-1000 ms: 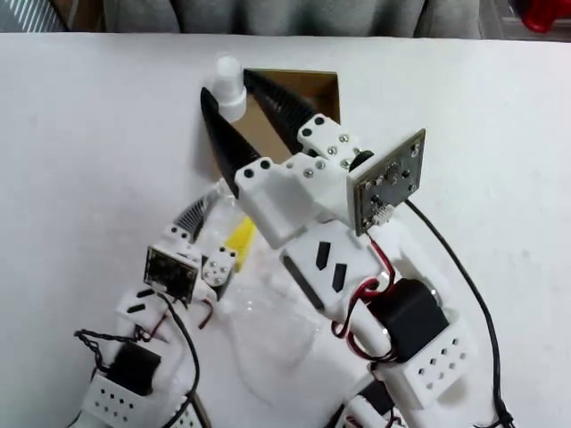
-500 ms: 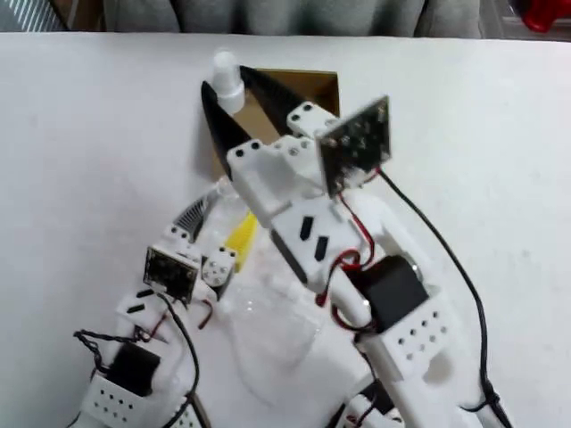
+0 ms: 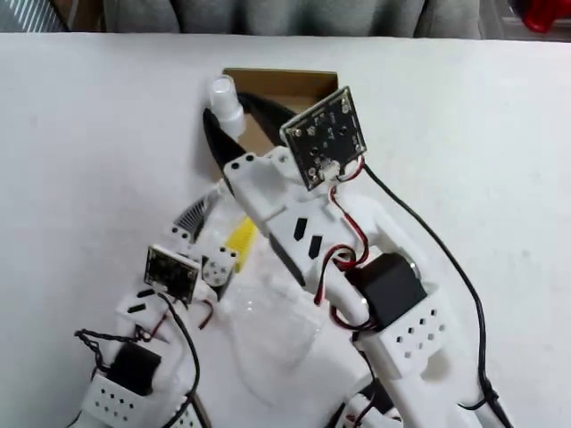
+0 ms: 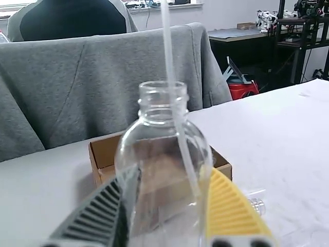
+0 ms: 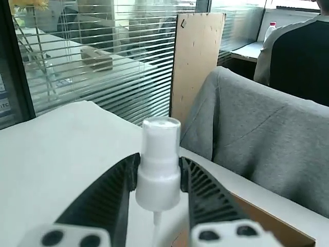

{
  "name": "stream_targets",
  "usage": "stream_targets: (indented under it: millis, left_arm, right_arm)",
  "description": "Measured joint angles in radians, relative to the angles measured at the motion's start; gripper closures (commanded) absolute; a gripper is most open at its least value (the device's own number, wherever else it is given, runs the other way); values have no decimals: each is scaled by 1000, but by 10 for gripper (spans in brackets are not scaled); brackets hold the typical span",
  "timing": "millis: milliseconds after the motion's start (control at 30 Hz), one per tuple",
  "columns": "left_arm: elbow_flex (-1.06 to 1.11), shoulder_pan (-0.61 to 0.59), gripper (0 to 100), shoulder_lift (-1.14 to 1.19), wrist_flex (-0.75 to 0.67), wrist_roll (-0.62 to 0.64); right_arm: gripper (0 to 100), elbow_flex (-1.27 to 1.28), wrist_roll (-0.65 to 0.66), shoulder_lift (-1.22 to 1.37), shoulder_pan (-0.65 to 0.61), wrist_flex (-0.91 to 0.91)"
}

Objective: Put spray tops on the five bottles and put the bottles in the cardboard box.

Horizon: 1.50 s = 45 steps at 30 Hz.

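The right gripper [image 5: 158,177] is clenched on a white spray top [image 5: 160,144], its black fingers pressed to either side of the collar. It hangs at the left edge of the cardboard box [image 3: 299,82], near the box's far left corner as the high view has it. The top's thin dip tube [image 4: 172,87] runs down through the open neck of a clear bottle [image 4: 162,154], which stands upright on the near side of the box. The left gripper [image 4: 172,175] grasps that bottle around its body, one grey finger and one yellow.

By my judgement the task is at an early stage. The tube is threaded in, but the top is well above the neck and not yet seated. A second uncapped bottle [image 4: 255,204] lies on its side on the table, beside the box. The right arm covers much of the box, so I cannot tell whether any bottle is inside it; the part that shows looks bare.
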Motion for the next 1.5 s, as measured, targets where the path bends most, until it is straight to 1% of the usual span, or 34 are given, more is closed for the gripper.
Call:
stream_targets:
  millis: [200, 333, 467, 533, 833, 867, 1000, 1033, 1167, 1367, 1500]
  left_arm:
    - [0, 0, 978, 0, 0, 0]
    - [0, 2, 978, 0, 0, 0]
    - [0, -2, 978, 0, 0, 0]
    - [0, -2, 978, 0, 0, 0]
    - [0, -5, 978, 0, 0, 0]
    - [0, -5, 978, 0, 0, 0]
    - [0, -5, 978, 0, 0, 0]
    - [0, -5, 978, 0, 0, 0]
    - [0, -5, 978, 0, 0, 0]
    - [0, -8, 978, 0, 0, 0]
    - [0, -8, 978, 0, 0, 0]
  right_arm:
    - [984, -66, 5, 3, 0, 109]
    - [981, -163, 8, 72, -5, 245]
    - [981, -275, 8, 178, -43, 407]
    - [981, -313, 8, 221, -48, 450]
    - [978, -341, 8, 241, -49, 463]
    - [968, -341, 8, 241, -49, 463]
    - [859, -342, 8, 247, -49, 463]
    - [844, -342, 8, 247, -51, 463]
    - [837, -342, 8, 249, -48, 505]
    - [836, -345, 8, 249, -55, 505]
    - [836, -391, 8, 247, -51, 505]
